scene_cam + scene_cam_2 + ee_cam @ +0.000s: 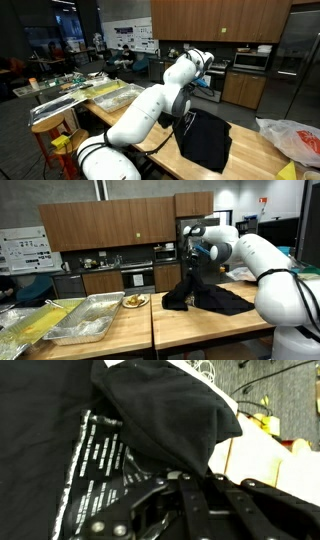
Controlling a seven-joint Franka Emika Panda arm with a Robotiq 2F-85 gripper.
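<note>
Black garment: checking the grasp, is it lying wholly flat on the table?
No, the gripper pinches the black garment and holds one part up in a peak above the table.

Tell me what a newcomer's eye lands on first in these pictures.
The big white robot arm dominates the scene, bending over the wooden table. Its gripper is shut on a black garment, pulling one part up into a peak while the rest lies crumpled on the table. In an exterior view, shiny foil trays stand out farther along the tabletop.
</note>
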